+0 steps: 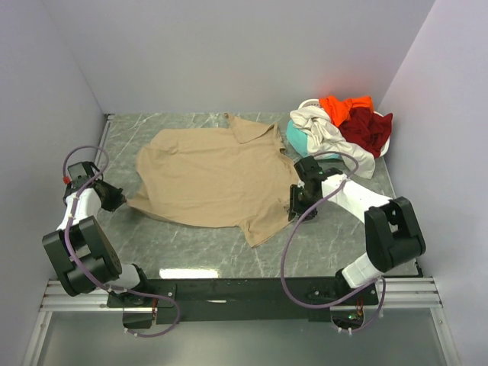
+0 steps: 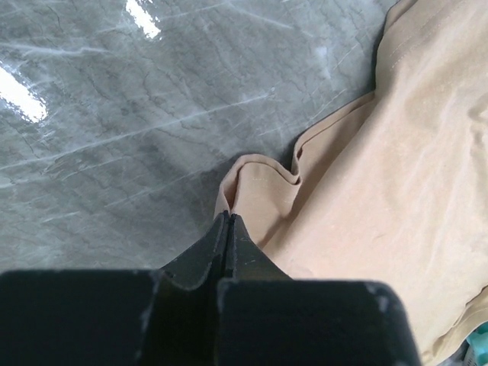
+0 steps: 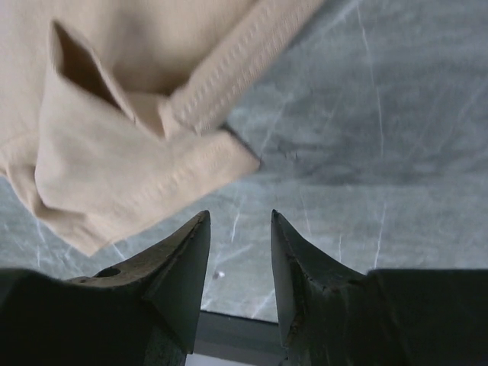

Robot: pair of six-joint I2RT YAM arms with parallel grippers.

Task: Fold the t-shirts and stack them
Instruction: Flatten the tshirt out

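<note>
T-shirts: one tan shirt spread, four in a heap; left tool closed at its hem; right tool part-open, empty.

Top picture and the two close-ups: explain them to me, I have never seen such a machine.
Two robot arms stand at the near edge of a grey table. The top picture looks down from above and behind them; each close-up comes from a wrist camera. A tan t-shirt lies spread out; cream, orange, dark red and teal shirts sit heaped far right. The left hand is shut at the tan shirt's edge; whether it pinches cloth is unclear. The right hand is open beside the shirt, holding nothing.
</note>
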